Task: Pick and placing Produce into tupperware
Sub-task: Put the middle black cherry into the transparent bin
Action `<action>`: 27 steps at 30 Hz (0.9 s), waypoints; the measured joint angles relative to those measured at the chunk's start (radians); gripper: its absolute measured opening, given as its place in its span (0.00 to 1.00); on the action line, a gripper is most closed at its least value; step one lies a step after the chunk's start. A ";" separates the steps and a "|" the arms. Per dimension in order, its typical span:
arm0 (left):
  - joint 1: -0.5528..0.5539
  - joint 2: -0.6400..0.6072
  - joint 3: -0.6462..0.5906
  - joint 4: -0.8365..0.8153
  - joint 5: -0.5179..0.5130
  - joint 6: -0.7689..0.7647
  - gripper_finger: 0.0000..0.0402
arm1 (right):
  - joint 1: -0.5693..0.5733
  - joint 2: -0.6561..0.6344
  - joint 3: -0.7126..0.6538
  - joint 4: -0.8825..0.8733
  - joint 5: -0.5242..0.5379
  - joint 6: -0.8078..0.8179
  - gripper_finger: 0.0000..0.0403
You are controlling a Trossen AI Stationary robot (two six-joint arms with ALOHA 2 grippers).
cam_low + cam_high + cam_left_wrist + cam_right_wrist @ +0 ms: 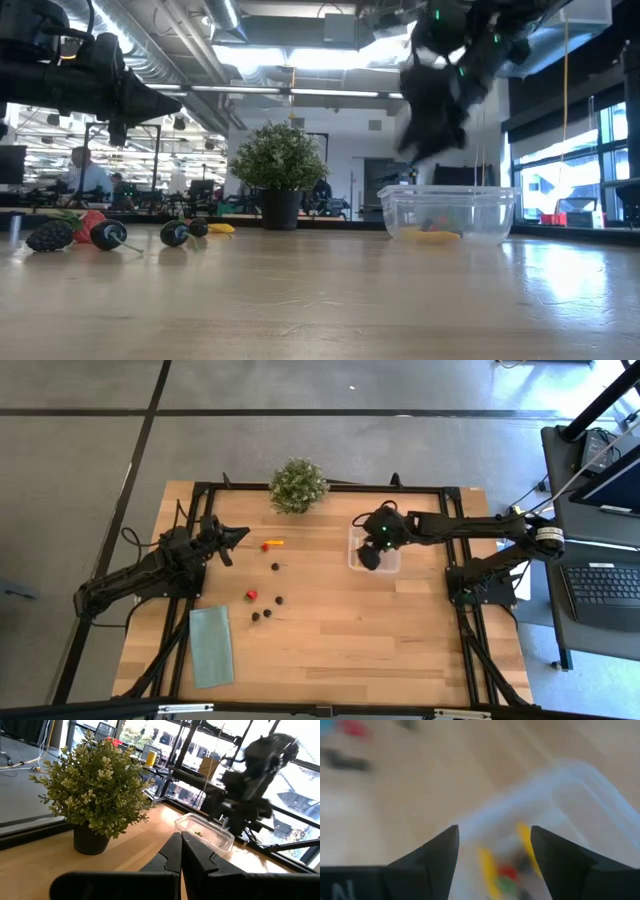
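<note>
The clear tupperware [373, 548] stands right of the table's middle, with yellow, red and green produce [506, 865] lying on its bottom. More produce lies on the wood: a red-and-orange piece [271, 544], a dark berry [275, 567], a red piece [251, 594] and dark berries [266, 613]. My right gripper [494, 837] hangs open above the tupperware with nothing between its fingers. My left gripper [180, 851] is shut, held level above the table's left part, touching nothing.
A bushy potted plant [298, 485] stands at the far edge, between the two arms. A flat pale-green cloth [211, 646] lies near the front left. Bare wood spreads between the loose produce and the tupperware.
</note>
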 joint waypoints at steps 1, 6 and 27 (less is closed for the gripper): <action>0.000 0.000 0.000 0.000 0.000 0.000 0.00 | 0.019 0.000 0.011 0.039 -0.008 -0.002 0.62; 0.000 0.000 0.000 0.000 0.000 0.000 0.00 | 0.121 0.015 0.097 0.192 0.024 -0.055 0.63; 0.000 0.000 0.000 0.000 -0.006 0.000 0.00 | 0.448 0.686 0.586 0.340 0.394 -0.075 0.59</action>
